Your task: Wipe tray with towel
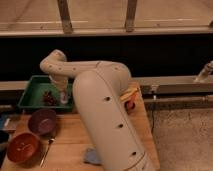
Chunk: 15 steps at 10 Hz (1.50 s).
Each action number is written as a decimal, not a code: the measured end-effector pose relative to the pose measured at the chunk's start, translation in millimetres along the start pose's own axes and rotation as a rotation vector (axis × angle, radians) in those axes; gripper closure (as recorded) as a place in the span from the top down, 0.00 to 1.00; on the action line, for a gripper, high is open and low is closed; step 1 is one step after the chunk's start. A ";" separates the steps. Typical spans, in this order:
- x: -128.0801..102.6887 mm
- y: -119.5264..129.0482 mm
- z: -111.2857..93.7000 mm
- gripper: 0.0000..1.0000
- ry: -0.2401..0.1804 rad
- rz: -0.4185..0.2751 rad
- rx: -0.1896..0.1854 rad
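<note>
The smooth cream arm (100, 105) reaches toward ten o'clock; its gripper (63, 96), fingers pinched together, hangs inside the green plastic tray (30, 92). A soft pale towel (92, 156) lies at six o'clock.

One gripper (63, 96), upper left of centre, over the tray (31, 85): one green tray. Two bowls: one purple bowl (42, 121), one orange bowl (21, 148), lower left. One spoon (46, 150). One blue-grey pad (92, 156), bottom centre. One table (70, 142).
</note>
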 end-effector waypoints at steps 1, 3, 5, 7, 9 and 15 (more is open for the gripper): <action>-0.3 1.7 0.2 0.00 0.001 0.000 -0.003; -1.5 2.6 -0.1 0.00 -0.004 0.002 0.000; 1.4 -12.9 -11.5 0.00 -0.056 0.038 0.013; 6.1 -29.3 -24.2 0.00 -0.102 0.048 0.026; 3.5 -23.0 -24.2 0.00 -0.104 0.043 0.018; -11.8 -49.2 -13.0 0.00 -0.067 0.061 0.037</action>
